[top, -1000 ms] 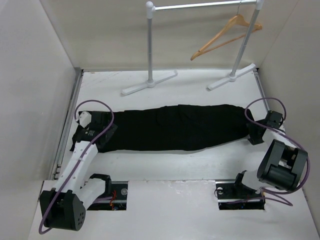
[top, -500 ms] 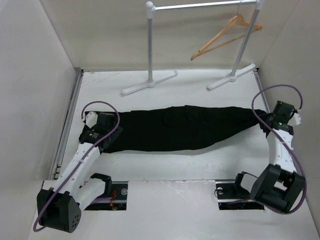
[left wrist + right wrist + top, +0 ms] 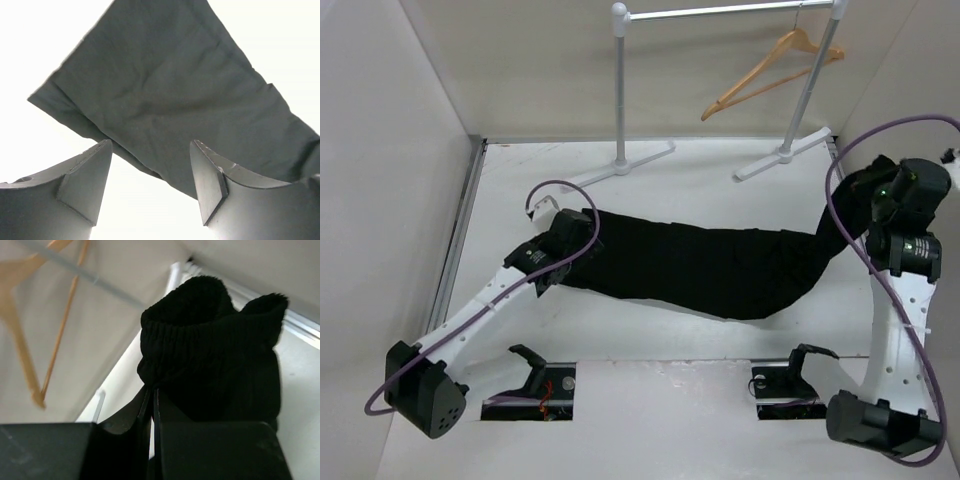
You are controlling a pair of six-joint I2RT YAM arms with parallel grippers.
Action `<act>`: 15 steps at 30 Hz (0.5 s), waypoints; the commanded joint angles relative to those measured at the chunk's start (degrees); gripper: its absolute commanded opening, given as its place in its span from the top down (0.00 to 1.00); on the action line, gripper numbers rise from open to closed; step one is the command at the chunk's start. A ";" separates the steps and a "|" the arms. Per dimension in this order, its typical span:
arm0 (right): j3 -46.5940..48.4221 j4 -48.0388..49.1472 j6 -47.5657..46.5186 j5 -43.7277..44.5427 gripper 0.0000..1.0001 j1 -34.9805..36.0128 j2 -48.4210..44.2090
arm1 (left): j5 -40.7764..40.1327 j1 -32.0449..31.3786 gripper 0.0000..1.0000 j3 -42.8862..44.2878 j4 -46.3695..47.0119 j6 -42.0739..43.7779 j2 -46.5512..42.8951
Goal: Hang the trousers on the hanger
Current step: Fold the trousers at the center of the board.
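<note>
The black trousers lie stretched across the table, their right end lifted off it. My right gripper is raised at the far right and is shut on the elastic waistband, which bunches above the closed fingers. My left gripper is at the trousers' left end, low over the table. In the left wrist view it is open, with the leg cloth just beyond the fingertips and nothing between them. The tan wooden hanger hangs on the rail at the back right. It also shows in the right wrist view.
The grey rail stand stands at the back, with two flat feet on the table. White walls close in the left, back and right sides. The right arm's purple cable loops above the trousers' lifted end.
My right arm has risen and pulled the waistband end up and to the right. The trousers slid right across the table. My left gripper moved right and farther in with the leg end.
</note>
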 commanded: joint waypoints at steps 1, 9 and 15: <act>7.25 -0.35 -3.48 1.31 0.92 9.27 0.06 | -3.22 1.54 0.38 3.26 -3.06 -0.22 -3.95; 18.06 -2.03 -1.12 20.99 0.91 48.02 12.95 | 5.12 21.47 0.37 -3.68 -7.02 5.14 -17.14; 32.98 -2.11 0.56 23.30 0.90 68.87 36.05 | 9.27 32.40 0.37 -6.76 -7.11 5.41 -21.02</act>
